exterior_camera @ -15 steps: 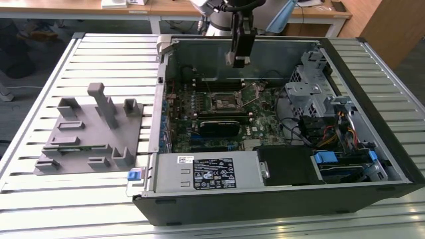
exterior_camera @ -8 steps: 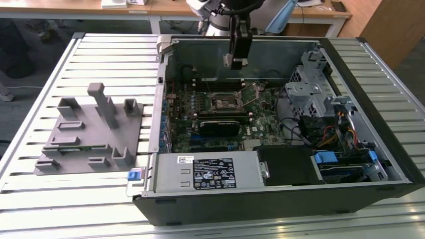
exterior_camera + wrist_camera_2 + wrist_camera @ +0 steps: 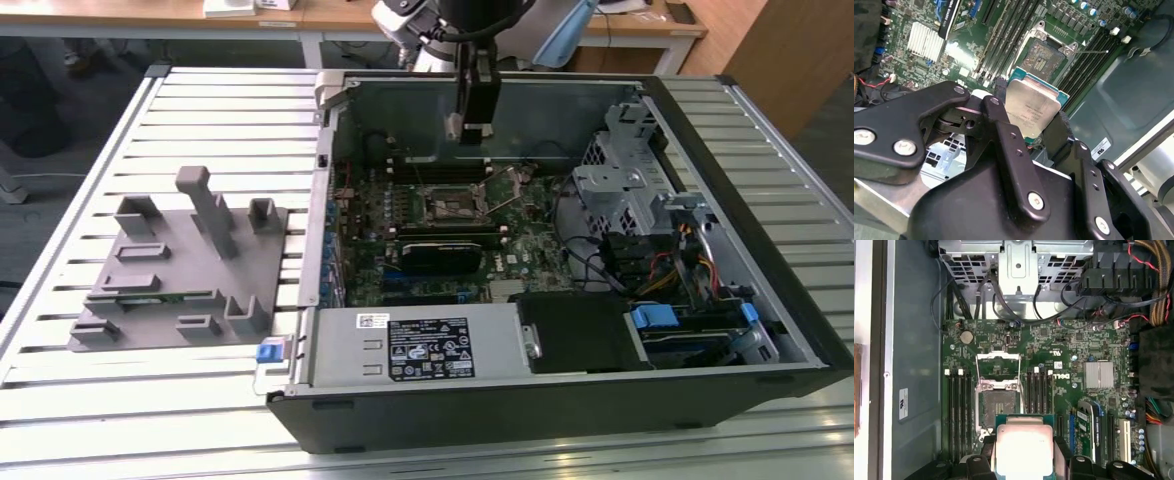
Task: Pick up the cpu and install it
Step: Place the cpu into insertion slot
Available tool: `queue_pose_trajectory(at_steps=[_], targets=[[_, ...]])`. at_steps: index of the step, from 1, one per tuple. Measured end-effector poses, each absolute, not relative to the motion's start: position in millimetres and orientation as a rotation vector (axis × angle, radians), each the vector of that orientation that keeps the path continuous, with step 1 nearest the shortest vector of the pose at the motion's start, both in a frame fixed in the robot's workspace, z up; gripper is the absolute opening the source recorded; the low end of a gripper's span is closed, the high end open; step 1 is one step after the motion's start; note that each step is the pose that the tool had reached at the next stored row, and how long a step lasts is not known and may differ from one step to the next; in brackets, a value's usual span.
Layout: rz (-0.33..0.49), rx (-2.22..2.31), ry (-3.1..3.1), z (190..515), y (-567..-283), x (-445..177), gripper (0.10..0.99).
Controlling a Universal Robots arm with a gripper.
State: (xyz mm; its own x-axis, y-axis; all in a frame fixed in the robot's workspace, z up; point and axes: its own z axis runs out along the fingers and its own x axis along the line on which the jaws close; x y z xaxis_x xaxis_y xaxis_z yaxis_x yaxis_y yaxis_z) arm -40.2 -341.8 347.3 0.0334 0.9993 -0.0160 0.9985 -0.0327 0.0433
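Second wrist view: gripper (image 3: 1030, 117) clenched on cpu (image 3: 1029, 102), poised above motherboard (image 3: 961, 60) near open socket (image 3: 1046, 54). Possible trouble: chip slipping or landing skewed, bending socket pins.

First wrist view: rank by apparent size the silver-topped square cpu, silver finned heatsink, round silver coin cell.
1. silver-topped square cpu, but it sits nearest the camera, so its lead is unsure.
2. silver finned heatsink.
3. round silver coin cell, clearly smallest.

arm (image 3: 470, 14) upright, hand (image 3: 466, 130) down, fingers (image 3: 1009, 145) gripping cpu (image 3: 1024, 447)
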Motion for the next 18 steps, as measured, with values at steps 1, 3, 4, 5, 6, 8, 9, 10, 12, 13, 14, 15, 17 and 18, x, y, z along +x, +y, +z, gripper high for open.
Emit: queue_pose_trajectory(at_steps=[1,3,4,5,6,8,9,10,12,13,14,15,17,18], targets=[[0.029,2.226,2.156,345.9,-341.2,-40.2,0.541],[0.029,2.225,2.158,343.1,-340.6,-40.1,0.541],[0.029,2.224,2.158,341.6,-340.2,-40.2,0.541],[0.029,2.223,2.159,340.3,-339.6,-40.2,0.541],[0.029,2.222,2.160,339.1,-339.4,-40.1,0.541],[0.029,2.221,2.162,336.5,-339.2,-40.1,0.541],[0.029,2.220,2.162,335.3,-339.2,-40.2,0.541],[0.029,2.220,2.162,334.1,-339.2,-40.2,0.541],[0.025,2.219,2.161,333.0,-339.1,-40.3,0.541],[0.021,2.217,2.159,332.7,-339.1,-40.3,0.541],[0.020,2.216,2.158,332.1,-339.2,-40.2,0.541],[0.018,2.215,2.158,331.2,-339.2,-40.2,0.541],[0.018,2.205,2.167,328.5,-338.8,-40.3,0.541],[0.018,2.194,2.178,327.2,-338.6,-40.2,0.541]])
